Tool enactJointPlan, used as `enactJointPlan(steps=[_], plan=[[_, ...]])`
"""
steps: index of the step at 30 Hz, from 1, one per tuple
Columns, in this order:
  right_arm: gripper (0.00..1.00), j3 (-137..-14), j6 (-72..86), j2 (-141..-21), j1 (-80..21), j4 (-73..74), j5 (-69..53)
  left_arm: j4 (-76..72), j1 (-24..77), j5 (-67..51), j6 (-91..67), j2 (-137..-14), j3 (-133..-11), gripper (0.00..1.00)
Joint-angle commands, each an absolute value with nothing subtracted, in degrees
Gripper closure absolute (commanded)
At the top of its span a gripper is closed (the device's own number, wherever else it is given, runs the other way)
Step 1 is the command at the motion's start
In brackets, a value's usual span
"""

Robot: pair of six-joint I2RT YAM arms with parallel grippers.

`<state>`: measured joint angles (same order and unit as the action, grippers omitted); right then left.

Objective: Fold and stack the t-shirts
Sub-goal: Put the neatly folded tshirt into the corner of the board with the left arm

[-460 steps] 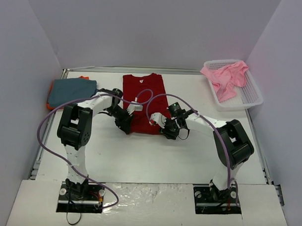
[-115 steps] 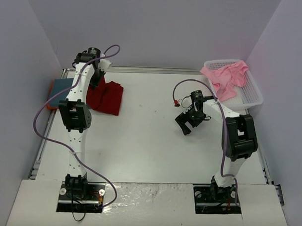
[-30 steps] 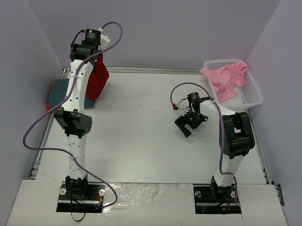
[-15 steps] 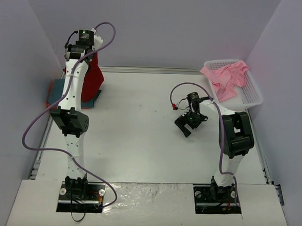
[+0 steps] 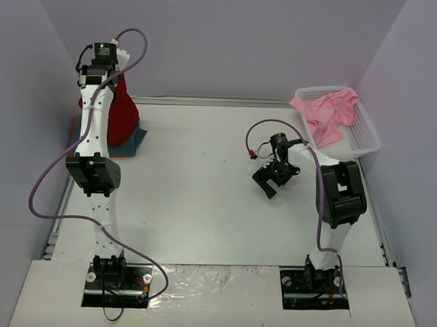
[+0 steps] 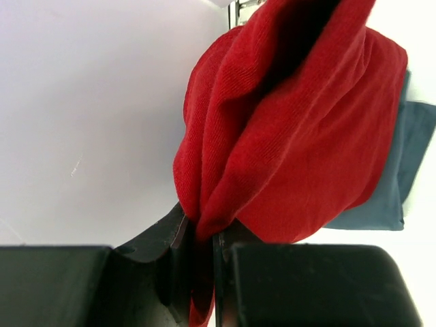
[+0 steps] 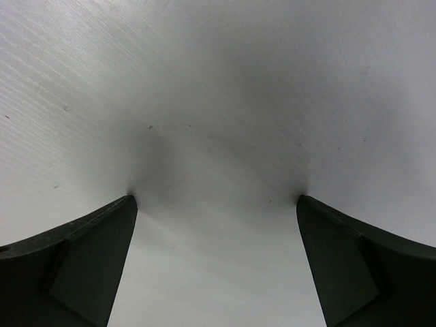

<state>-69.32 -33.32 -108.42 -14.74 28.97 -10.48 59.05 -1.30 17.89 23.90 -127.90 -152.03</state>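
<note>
While my right gripper (image 5: 269,181) hovers spread wide over the bare white table (image 5: 203,199), my left gripper (image 6: 199,252) pinches the red t-shirt (image 5: 122,116) above the teal t-shirt (image 6: 402,170); pink t-shirt (image 5: 324,113) fills the basket (image 5: 366,136). No writing shows.

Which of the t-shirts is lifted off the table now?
The dark red t-shirt: it hangs bunched from the shut left pincer above the teal-blue t-shirt. The pink t-shirt lies in the basket.
</note>
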Motion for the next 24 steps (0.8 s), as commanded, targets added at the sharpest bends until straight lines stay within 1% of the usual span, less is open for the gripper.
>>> enactJointPlan(steps=[1, 5, 9, 24], plan=[[0.0, -65.39, -34.54, -115.31, -14.41, 30.59, -5.72, 56.16, -2.81, 17.93, 22.68, -127.53, -152.75, 0.98], [0.0, -65.39, -34.54, -115.84, -14.33, 30.5, -5.19, 56.6, -2.64, 16.79, 22.15, -127.18, -153.37, 0.98], [0.0, -65.39, -34.54, -115.75, -14.33, 30.59, -5.18, 58.88, -1.67, 15.65, 21.53, -126.74, -156.7, 0.98], [0.0, -65.21, -34.54, -115.49, -14.41, 30.59, -4.92, 61.35, 3.6, 11.6, 16.17, -121.73, -156.71, 0.98]])
